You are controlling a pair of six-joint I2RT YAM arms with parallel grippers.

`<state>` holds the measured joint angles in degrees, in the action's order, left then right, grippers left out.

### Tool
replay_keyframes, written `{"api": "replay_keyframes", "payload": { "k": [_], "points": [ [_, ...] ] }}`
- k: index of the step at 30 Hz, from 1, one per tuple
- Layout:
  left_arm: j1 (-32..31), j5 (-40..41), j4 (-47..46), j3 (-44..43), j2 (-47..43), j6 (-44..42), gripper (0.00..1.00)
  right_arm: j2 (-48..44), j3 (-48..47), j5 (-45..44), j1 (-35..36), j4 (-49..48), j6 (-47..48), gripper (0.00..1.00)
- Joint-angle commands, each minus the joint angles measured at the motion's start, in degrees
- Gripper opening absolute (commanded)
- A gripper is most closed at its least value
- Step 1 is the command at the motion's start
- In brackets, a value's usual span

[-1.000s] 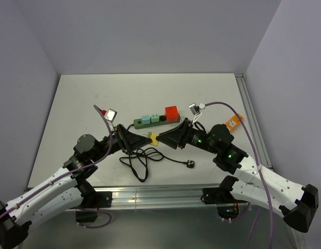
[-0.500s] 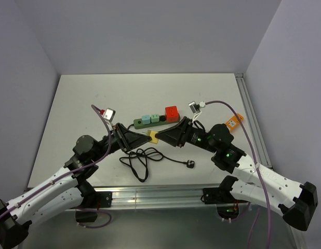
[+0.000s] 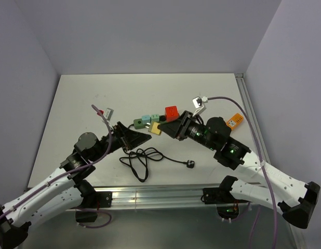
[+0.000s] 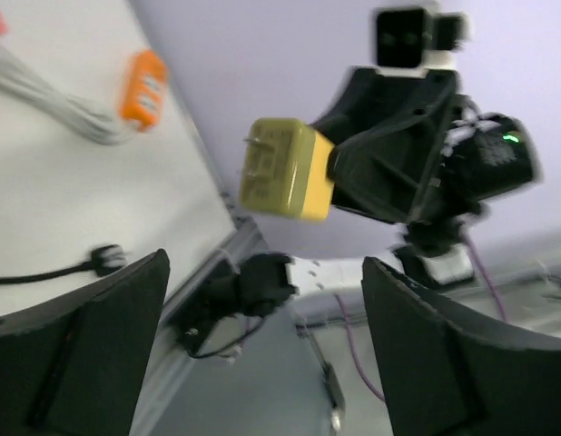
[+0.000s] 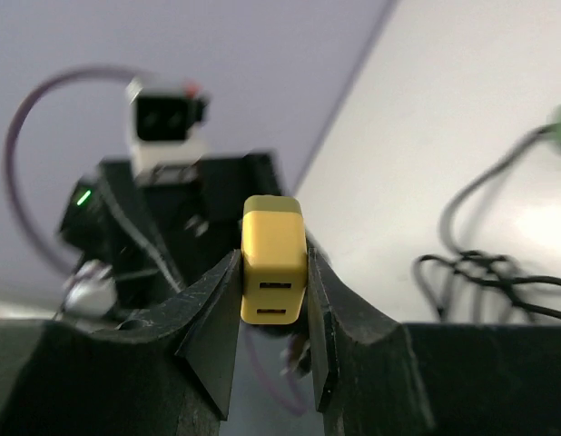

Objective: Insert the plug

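Standing on the near side of the strip's point(image 3: 148, 120) green end, the left gripper point(image 3: 141, 138) has its jaws spread wide and grips nothing; a second ago it held the yellow plug point(image 3: 155, 128) while the right one was still closing on it. A loose black cable point(image 3: 141, 157) lies coiled nearer than the strip, where it was before. The plug has moved a little through the air, high above the table; it does not touch the strip. Its metal prongs point away from the right gripper point(image 5: 273, 272), which alone pinches the plug's body between narrow jaws and has advanced toward the strip with it. To the right of the strip, well apart, an orange tag point(image 3: 233, 121) rests unmoved.
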<state>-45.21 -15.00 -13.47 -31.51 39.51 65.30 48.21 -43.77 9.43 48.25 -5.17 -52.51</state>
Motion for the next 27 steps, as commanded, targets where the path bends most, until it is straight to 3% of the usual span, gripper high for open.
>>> {"api": "replay_keyframes", "payload": {
  "k": [1,4,6,7,10,19,27],
  "points": [
    [-0.1,13.4,18.8,-4.5,-5.5,-6.9,0.93,-0.6,-11.2,-19.9,-0.8,26.9,4.1,0.00],
    [-0.1,21.6,27.0,-5.4,-9.3,-10.4,0.94,3.0,-16.1,-26.3,-4.9,41.1,4.5,0.00],
    [-0.1,23.5,28.8,-4.9,-11.9,-12.5,0.94,6.9,-19.4,-18.9,-10.1,47.0,4.8,0.00],
    [-0.1,24.7,28.8,-4.6,-12.7,-12.9,0.93,8.0,-19.4,-15.4,-17.4,47.3,6.4,0.00],
    [-0.1,23.8,27.4,-3.1,-14.6,-14.5,0.91,12.4,-20.4,-9.7,-28.3,48.8,9.0,0.00],
    [-0.1,18.7,24.2,-1.1,-14.7,-15.5,0.89,27.7,-32.7,-7.0,-45.4,61.2,15.2,0.00],
    [-0.1,15.9,21.5,1.0,-14.9,-15.1,0.89,33.5,-31.4,3.1,-64.8,61.6,16.8,0.00]
  ]
}}
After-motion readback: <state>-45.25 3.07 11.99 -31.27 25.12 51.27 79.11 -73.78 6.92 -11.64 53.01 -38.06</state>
